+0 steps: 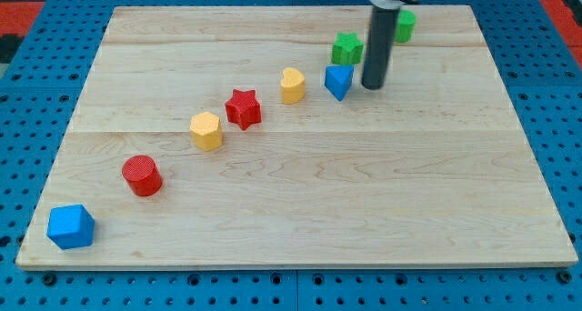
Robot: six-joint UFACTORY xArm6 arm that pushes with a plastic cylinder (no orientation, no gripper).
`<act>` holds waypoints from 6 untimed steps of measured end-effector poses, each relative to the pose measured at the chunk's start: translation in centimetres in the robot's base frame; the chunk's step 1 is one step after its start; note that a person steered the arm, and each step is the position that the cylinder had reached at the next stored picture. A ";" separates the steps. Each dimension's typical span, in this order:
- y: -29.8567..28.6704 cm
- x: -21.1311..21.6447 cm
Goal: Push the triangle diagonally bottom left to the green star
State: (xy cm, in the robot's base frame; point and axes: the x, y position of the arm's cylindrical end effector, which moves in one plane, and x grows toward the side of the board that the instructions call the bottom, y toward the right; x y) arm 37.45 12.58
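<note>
A blue triangle (338,81) lies on the wooden board toward the view's top right. A green star (346,48) sits just above it, slightly to the right, close to it. My tip (372,85) stands just to the right of the blue triangle, with a small gap between them, and below right of the green star. The dark rod rises from the tip to the view's top edge.
A green block (405,25) sits partly behind the rod at the top. A diagonal row runs down to the left: yellow heart (292,85), red star (243,108), yellow hexagon (206,130), red cylinder (142,175), blue cube (71,226). The board's edge (291,265) borders a blue pegboard.
</note>
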 end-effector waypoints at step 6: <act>-6.2 -1.3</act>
